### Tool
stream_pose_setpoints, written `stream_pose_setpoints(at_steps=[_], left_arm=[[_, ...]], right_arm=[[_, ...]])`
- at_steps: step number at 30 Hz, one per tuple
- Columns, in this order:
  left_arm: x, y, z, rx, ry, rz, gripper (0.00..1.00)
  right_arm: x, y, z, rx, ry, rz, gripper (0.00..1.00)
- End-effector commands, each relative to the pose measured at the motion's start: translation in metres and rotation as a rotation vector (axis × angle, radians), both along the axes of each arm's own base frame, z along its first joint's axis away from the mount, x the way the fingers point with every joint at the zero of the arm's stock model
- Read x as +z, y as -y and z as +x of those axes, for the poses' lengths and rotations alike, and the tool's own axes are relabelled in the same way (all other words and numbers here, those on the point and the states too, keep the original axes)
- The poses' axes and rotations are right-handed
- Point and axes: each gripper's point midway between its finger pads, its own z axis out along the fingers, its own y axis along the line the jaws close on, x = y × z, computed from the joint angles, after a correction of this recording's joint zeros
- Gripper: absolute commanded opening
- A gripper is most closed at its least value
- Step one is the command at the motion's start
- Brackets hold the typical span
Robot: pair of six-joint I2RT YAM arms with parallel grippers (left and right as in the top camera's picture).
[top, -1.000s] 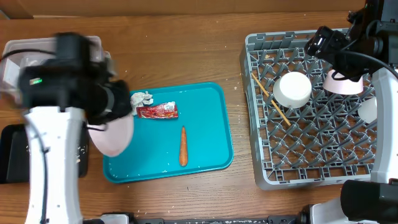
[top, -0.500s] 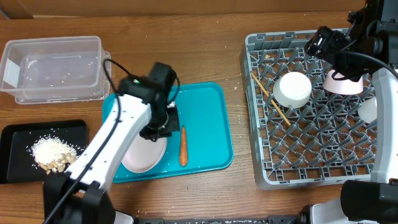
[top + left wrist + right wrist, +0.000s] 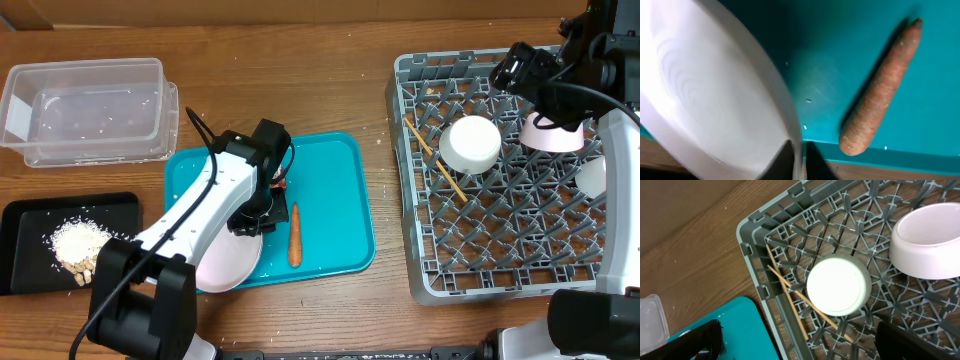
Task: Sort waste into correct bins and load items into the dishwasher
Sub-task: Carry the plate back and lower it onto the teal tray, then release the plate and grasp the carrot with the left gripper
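Left arm has barely moved at the front-left corner of the teal tray [image 3: 340, 200] since half a second ago, and the plate [image 3: 225, 265] has stayed with it. It now sits at that corner, its lower edge hanging out past the tray rim over the table [image 3: 330, 90]. Cannot tell if it lies flat or is slightly raised.

Plate looks stiff, smooth and glossy, so likely slippery and breakable, with moderate weight. The rim is the only place to take hold. A pinch there is a thin bite, so the plate may pivot or slide out if swung fast.

Left gripper [image 3: 799, 161] is narrow, its fingertips [image 3: 782, 161] either side of the plate rim, pinching it. Carrot [image 3: 880, 95] lies just beside on the tray, apart from the plate.

Right gripper [image 3: 799, 342] is spread wide and holds nothing, hovering over the dish rack [image 3: 415, 270] corner.
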Motion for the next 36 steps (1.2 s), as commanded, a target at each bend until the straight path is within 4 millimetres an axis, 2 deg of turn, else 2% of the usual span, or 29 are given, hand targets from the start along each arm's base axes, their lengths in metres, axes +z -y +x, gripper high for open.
stream_pose_setpoints(at_steps=[1,2,3,7,11,14,15,17,18,21,23,27,31,36], left_arm=[[-0.004,-0.004,-0.001,0.011,-0.009,0.030,0.30],[-0.003,-0.004,-0.002,0.011,-0.012,0.031,0.36],[-0.003,-0.005,-0.003,0.011,-0.014,0.032,0.36],[0.000,-0.006,-0.006,-0.004,-0.030,0.035,0.31],[0.018,-0.004,0.000,-0.012,-0.025,0.032,0.27],[0.036,0.005,0.011,-0.042,0.015,0.010,0.27],[0.044,0.014,0.018,-0.071,0.048,-0.011,0.30],[0.047,0.027,0.023,-0.112,0.080,-0.031,0.35],[0.046,0.032,0.024,-0.126,0.089,-0.037,0.37],[0.040,0.051,0.021,-0.160,0.098,-0.077,0.51],[0.032,0.061,0.017,-0.162,0.101,-0.096,0.55],[0.015,0.071,0.009,-0.169,0.095,-0.102,0.54],[0.002,0.068,-0.002,-0.135,0.065,-0.091,0.50],[-0.010,0.064,-0.008,-0.128,0.052,-0.084,0.50]], right_arm=[[0.013,0.001,0.002,-0.003,0.039,-0.007,1.00],[0.013,0.001,0.002,-0.004,0.039,-0.007,1.00],[0.013,0.001,0.002,-0.003,0.039,-0.006,1.00],[0.013,0.001,0.002,-0.003,0.039,-0.007,1.00],[0.013,0.001,0.002,-0.004,0.039,-0.007,1.00],[0.013,0.001,0.002,-0.003,0.039,-0.006,1.00],[0.013,0.001,0.002,-0.004,0.039,-0.007,1.00],[0.013,0.001,0.002,-0.003,0.039,-0.007,1.00],[0.013,0.001,0.002,-0.003,0.039,-0.007,1.00],[0.013,0.001,0.002,-0.003,0.039,-0.007,1.00],[0.013,0.001,0.002,-0.003,0.039,-0.006,1.00],[0.013,0.001,0.002,-0.004,0.039,-0.007,1.00],[0.013,0.001,0.002,-0.004,0.039,-0.007,1.00],[0.013,0.001,0.002,-0.003,0.039,-0.007,1.00]])
